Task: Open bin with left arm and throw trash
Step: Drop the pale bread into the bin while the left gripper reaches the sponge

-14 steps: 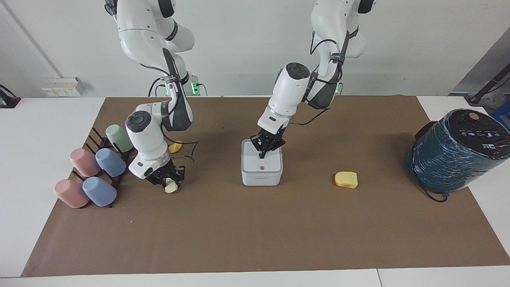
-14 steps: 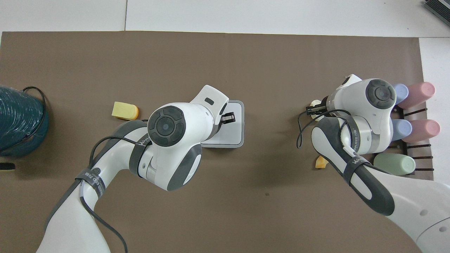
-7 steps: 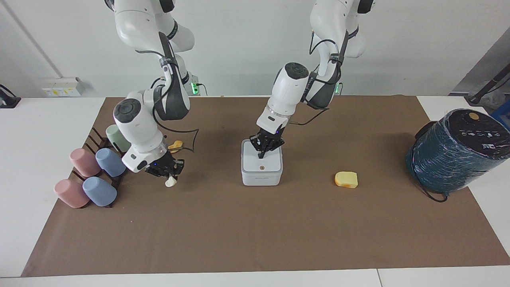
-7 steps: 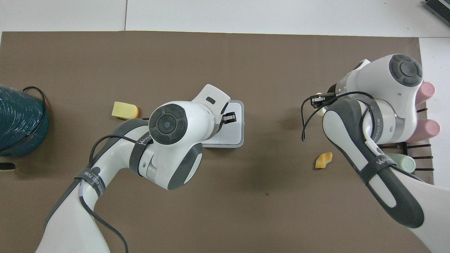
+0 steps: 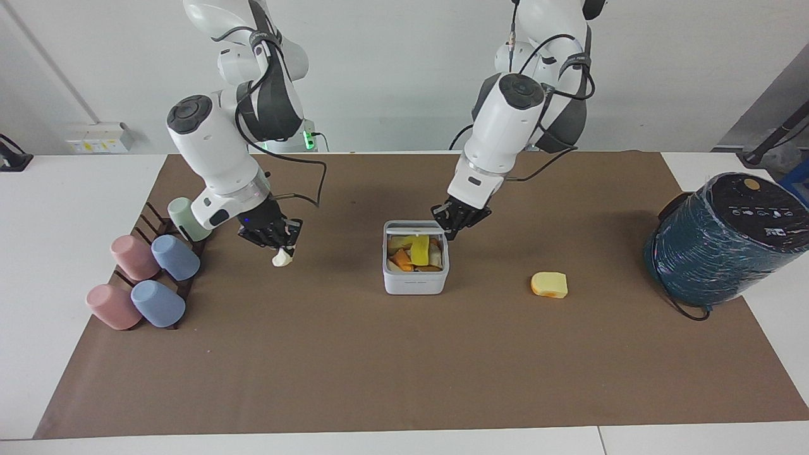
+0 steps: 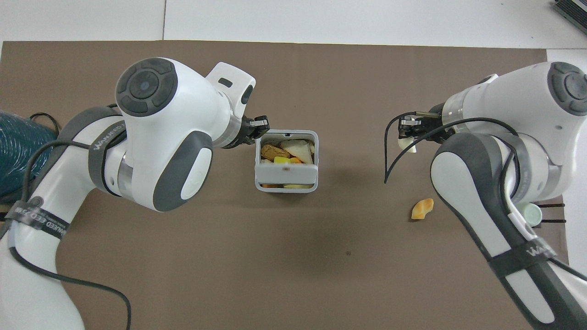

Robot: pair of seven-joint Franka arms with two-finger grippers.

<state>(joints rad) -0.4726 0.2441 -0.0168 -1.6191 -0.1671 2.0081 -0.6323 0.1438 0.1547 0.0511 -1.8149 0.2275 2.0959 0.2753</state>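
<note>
So the bin (image 5: 415,258) sits open on the tabletop (image 5: 354,354), already stuffed with scraps, just below and beside the left gripper (image 5: 460,219), whose fingers are shut. Right gripper (image 5: 273,235) hangs up toward its own end, clenched on the cream-white trash lump (image 5: 282,258). Looks like the carry step: next it needs to swing over the opening and let go.

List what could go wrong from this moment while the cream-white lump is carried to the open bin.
1. The right gripper pinches the cream-white lump only by its top, over the mat; it may slip out before reaching the bin.
2. The bin already looks nearly full, so a dropped lump could roll off.
3. The raised lid stands open with the left gripper beside the bin's edge; a bump could knock it shut.
</note>
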